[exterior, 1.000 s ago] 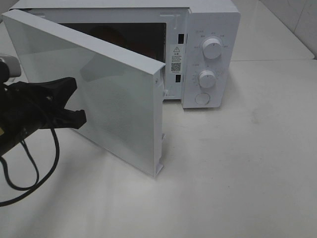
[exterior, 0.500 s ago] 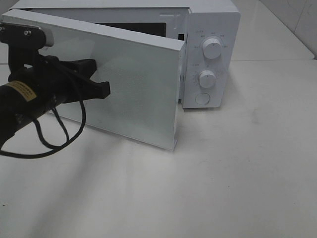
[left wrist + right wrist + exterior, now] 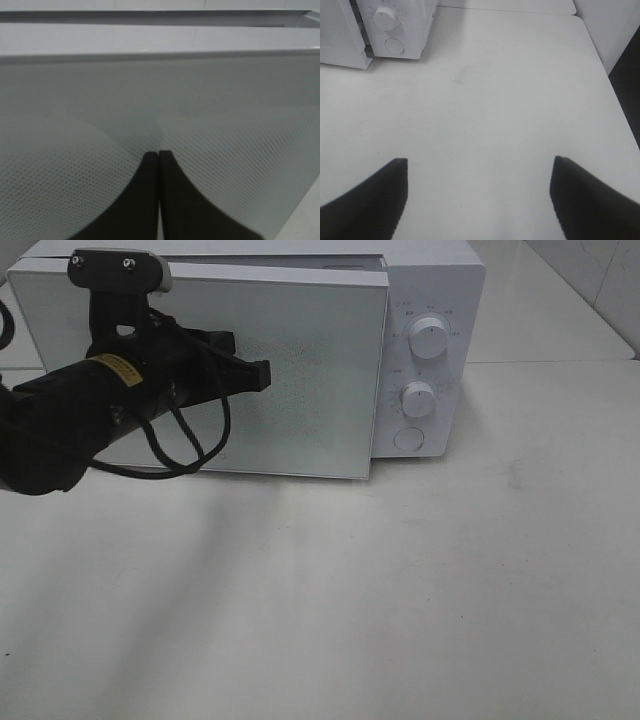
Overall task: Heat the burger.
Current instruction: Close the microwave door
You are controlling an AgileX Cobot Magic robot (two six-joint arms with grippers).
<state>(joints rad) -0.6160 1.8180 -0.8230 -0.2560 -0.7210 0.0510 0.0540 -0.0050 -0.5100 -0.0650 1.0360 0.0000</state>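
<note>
The burger is hidden; no part of it shows in any view. The white microwave stands at the back of the table, its door swung almost flat against the front. My left gripper is shut with nothing in it, its tips pressed against the door's outer face. In the left wrist view the two black fingers lie together against the dotted door panel. My right gripper hangs open over bare table, holding nothing, to the right of the microwave.
Two white knobs and a round button sit on the microwave's right panel. The left arm's black cable loops in front of the door. The white table stretches in front.
My left gripper has swept right and toward the microwave, pushing the door from wide open to nearly shut. The dark cavity no longer shows.
</note>
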